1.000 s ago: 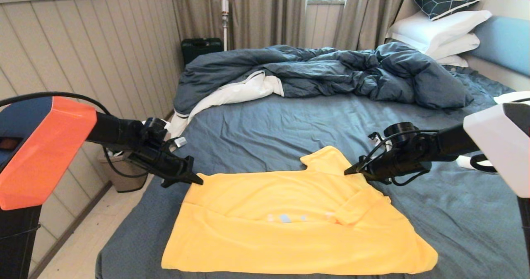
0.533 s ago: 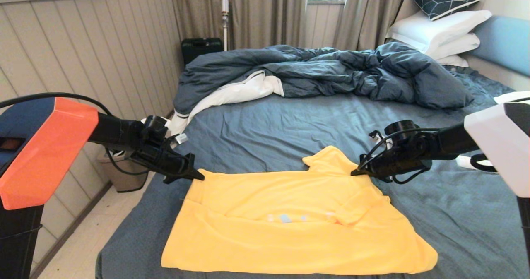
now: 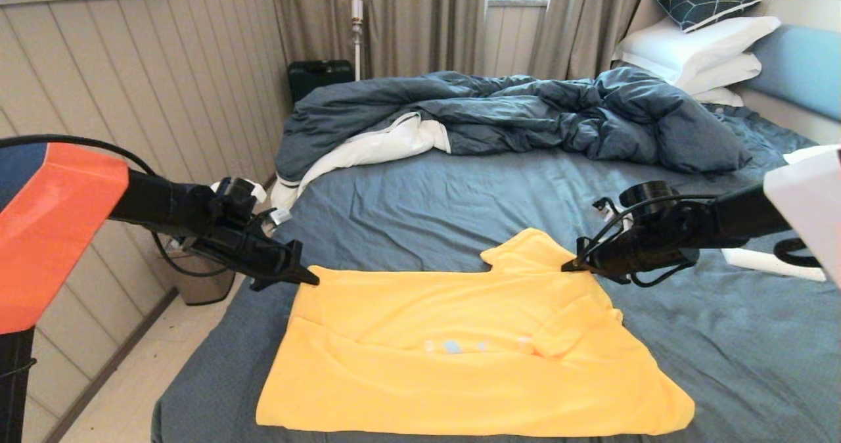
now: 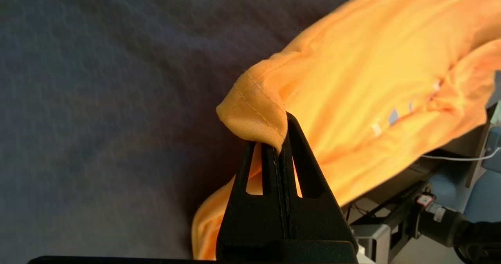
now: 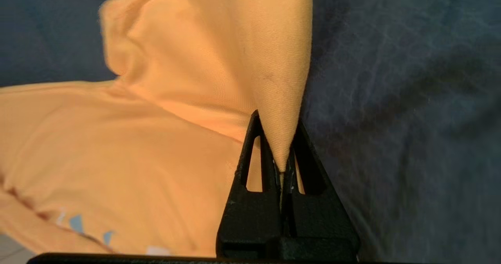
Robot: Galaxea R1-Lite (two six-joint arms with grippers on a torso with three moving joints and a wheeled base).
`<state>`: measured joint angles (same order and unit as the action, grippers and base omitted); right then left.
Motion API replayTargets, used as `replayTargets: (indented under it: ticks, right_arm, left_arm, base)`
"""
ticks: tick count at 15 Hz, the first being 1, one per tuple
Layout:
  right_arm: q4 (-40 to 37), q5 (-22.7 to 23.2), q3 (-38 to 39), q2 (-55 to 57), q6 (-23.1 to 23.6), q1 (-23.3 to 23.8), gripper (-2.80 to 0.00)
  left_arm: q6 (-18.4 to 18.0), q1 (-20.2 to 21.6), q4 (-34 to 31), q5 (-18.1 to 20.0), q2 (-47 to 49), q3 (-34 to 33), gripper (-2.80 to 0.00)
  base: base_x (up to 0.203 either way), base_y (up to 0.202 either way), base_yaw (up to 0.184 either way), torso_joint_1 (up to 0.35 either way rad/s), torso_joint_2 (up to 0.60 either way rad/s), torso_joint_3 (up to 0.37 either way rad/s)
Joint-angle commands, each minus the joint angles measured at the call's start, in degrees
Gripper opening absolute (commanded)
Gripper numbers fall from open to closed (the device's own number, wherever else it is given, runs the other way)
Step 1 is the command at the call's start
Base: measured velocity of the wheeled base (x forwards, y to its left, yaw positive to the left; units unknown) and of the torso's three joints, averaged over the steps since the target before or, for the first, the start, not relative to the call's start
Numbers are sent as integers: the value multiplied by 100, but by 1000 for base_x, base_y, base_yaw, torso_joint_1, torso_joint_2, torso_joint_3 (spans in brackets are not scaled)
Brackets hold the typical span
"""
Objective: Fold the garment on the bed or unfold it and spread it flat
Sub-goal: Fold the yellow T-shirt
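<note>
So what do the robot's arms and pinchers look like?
Left arm: orange shell, then black, with a black cable looping over it. Right arm: white shell, then black, cables too. The left gripper and right gripper are black, pointed, with slotted triangular fingers.

No text, brand, number or sign can be read in any view. The garment (image 3: 460, 357) carries a small pale blue and white print (image 3: 453, 346) near the lower middle of the head view, but its shapes form no legible letters there. The same print (image 4: 392, 117) shows at the right of the left wrist view and again (image 5: 76, 223) at the lower left of the right wrist view, only as scattered patches.
</note>
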<state>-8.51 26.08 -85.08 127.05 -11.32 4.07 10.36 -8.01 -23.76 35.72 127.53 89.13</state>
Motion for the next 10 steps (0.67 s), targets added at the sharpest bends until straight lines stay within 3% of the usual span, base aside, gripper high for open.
replayTargets:
  ticks: [1, 6, 10]
  right_arm:
    - [-13, 36, 347, -601, 22, 12, -280]
    - [80, 50, 1195, -1267, 113, 44, -280]
    - [944, 13, 1951, -1531, 208, 76, -280]
  left_arm:
    - [-4, 1, -15, 16, -389, -237, -280]
    - [-24, 1, -15, -8, -858, -750, -280]
    - [-25, 1, -6, -12, -1054, -1055, -280]
  base:
    - [0, 0, 0, 0, 0, 0]
    - [0, 0, 0, 0, 0, 0]
    - [0, 0, 0, 0, 0, 0]
